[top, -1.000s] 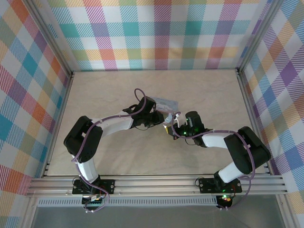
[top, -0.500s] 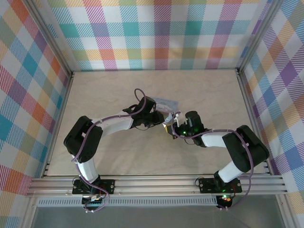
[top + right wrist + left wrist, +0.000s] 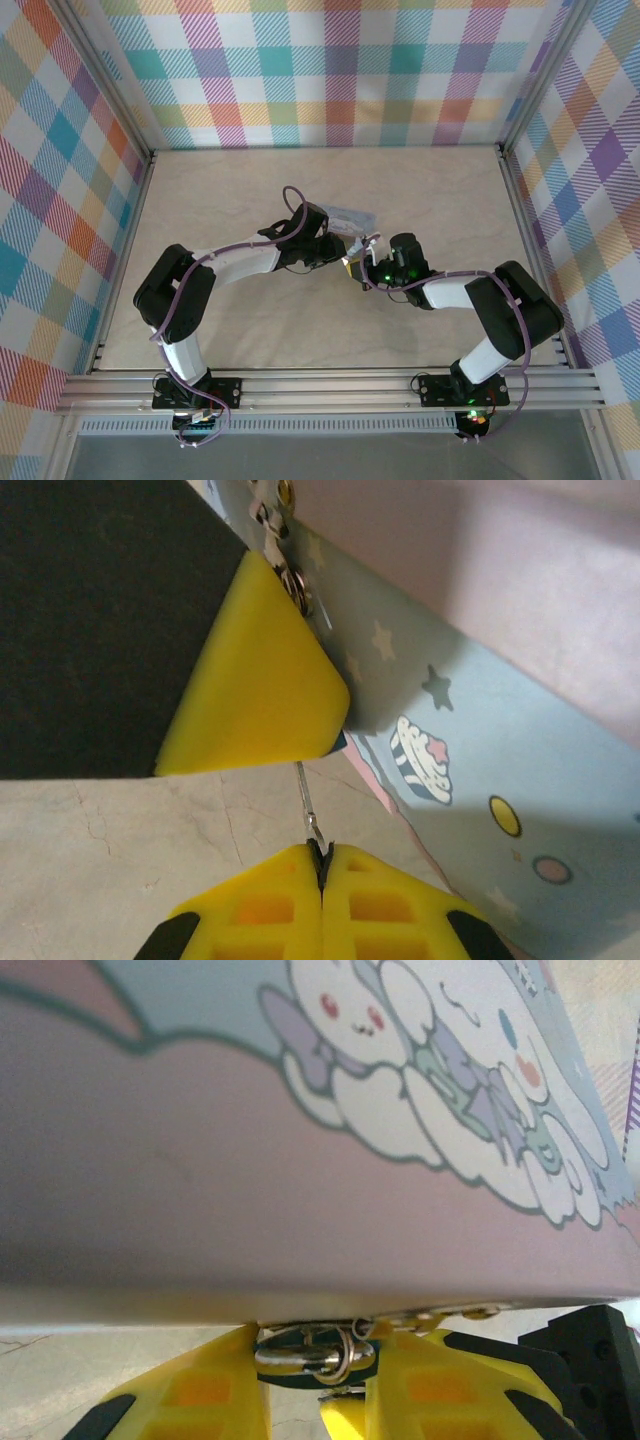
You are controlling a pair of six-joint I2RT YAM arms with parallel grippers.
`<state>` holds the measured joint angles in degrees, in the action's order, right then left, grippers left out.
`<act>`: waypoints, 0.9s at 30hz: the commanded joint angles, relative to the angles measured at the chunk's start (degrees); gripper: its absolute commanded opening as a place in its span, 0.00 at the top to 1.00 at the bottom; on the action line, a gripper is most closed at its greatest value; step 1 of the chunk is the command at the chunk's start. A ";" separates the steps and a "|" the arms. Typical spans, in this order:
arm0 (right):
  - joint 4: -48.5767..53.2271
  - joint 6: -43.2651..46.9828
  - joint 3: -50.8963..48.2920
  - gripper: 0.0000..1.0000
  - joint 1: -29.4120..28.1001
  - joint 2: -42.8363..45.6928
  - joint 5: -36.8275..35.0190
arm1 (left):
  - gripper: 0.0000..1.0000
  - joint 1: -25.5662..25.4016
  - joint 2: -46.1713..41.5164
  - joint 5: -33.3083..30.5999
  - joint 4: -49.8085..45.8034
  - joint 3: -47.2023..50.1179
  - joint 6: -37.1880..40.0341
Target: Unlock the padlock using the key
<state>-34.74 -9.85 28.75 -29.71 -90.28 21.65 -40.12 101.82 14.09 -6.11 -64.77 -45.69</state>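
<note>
Pastel plaid walls (image 3: 330, 70) in pink, teal, yellow and purple close in three sides of a beige marbled worktop (image 3: 300, 330). Two white-and-black arms bend inward from its near edge, and their tips meet near the middle of the surface.

The light-blue, flat, printed box sits at that meeting point, at the tip of the left arm. From the left wrist camera its broad face runs across the upper frame in blue and mauve bands. A white long-eared cartoon character (image 3: 440, 1070) is printed toward the right. Under the box's lower edge the left pincer (image 3: 315, 1385) shows two yellow fingertips drawn close together with only a narrow gap. The small silver metal padlock is caught between them. The pincer seems to hold the padlock, though the close view is blurred and the exact contact is hard to read.

From the right wrist camera the right pincer (image 3: 322, 865) is fully closed. Its yellow pads are pressed together on the thin silver end of the tiny slim key (image 3: 308, 805), which sticks up out of the tips toward the padlock. The key's upper end passes behind a yellow finger (image 3: 250, 680) of the left pincer. That finger lies against the box's side panel, which is printed with stars, a cupcake and coloured dots. Small silver links run along the finger's upper edge.
</note>
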 commanded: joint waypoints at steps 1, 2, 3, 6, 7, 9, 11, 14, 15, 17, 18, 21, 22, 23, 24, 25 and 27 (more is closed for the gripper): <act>-3.70 -0.65 -0.14 0.98 0.12 -0.42 0.59 | 0.92 -0.82 -3.03 0.85 -0.52 -1.58 -0.62; -4.21 -0.78 -0.31 0.98 0.25 -0.49 0.60 | 0.92 -0.76 -3.05 0.90 -0.55 -1.57 -0.58; -4.60 -0.92 -0.41 0.98 0.27 -0.51 0.62 | 0.92 -0.79 -3.12 0.87 -0.58 -1.56 -0.59; -5.41 -1.13 -0.46 0.98 0.42 -0.51 0.75 | 0.92 -0.80 -3.25 0.84 -0.67 -1.45 -0.62; -5.64 -1.14 -0.48 0.98 0.45 -0.55 0.76 | 0.92 -0.83 -3.30 0.85 -0.64 -1.41 -0.60; -5.47 -1.01 -0.39 0.98 0.53 -0.68 0.76 | 0.92 -0.80 -3.39 0.78 -0.74 -1.41 -0.60; -4.81 -0.58 -0.35 0.98 0.52 -0.71 0.75 | 0.92 -0.81 -3.60 0.68 -0.83 -1.41 -0.58; -3.32 0.25 -0.52 0.98 0.53 -0.70 0.89 | 0.92 -0.76 -3.65 0.57 -0.93 -1.41 -0.60; -2.76 0.58 -0.52 0.98 0.53 -0.76 0.84 | 0.92 -0.84 -3.62 0.51 -0.97 -1.39 -0.63; -2.05 1.07 -0.84 0.98 0.54 -0.73 0.72 | 0.92 -0.80 -3.69 0.59 -0.96 -1.49 -0.70; -1.87 1.23 -1.00 0.98 0.53 -0.86 0.59 | 0.92 -0.83 -3.74 0.55 -0.92 -1.47 -0.78; -1.82 1.50 -1.41 0.98 0.56 -1.19 0.55 | 0.92 -0.80 -3.89 0.59 -0.99 -1.58 -0.80; -1.82 1.54 -1.36 0.98 0.54 -1.34 0.59 | 0.92 -0.79 -3.94 0.57 -1.08 -1.66 -0.85; -1.82 1.52 -1.35 0.98 0.53 -1.47 0.66 | 0.92 -0.77 -3.91 0.59 -1.11 -1.67 -0.80; -1.82 1.66 -1.35 0.98 0.54 -1.64 0.74 | 0.92 -0.83 -4.00 0.52 -1.11 -1.67 -0.80; -1.82 1.68 -1.47 0.98 0.53 -1.67 0.63 | 0.92 -0.80 -4.00 0.50 -1.21 -1.72 -0.87; -1.82 1.82 -1.72 0.98 0.53 -1.73 0.33 | 0.92 -0.79 -4.00 0.50 -1.32 -1.76 -0.80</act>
<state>-36.71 -9.52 27.83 -29.58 -91.39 21.82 -40.12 101.01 14.09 -7.46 -64.77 -45.89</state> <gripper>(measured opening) 0.048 0.233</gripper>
